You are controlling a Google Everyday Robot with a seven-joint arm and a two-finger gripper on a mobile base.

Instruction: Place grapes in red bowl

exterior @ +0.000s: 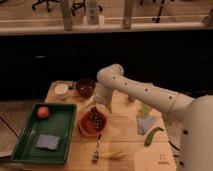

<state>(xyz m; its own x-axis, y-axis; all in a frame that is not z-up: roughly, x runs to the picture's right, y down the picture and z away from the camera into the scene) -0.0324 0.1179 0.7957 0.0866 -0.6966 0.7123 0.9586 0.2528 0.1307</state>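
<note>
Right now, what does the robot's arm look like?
The arm is white: smooth rounded tubes with a bulbous elbow, small dark dots along it and a dark ring near the body. No cables show. Its gripper sits just above the red bowl.

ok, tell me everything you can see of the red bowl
The red bowl is round, shallow and orange-red; its material is hard to tell. It sits upright on the wooden table, beside the green tray. Dark grapes lie inside it. The gripper hangs over its far rim; contact is unclear. A fork lies in front.
</note>
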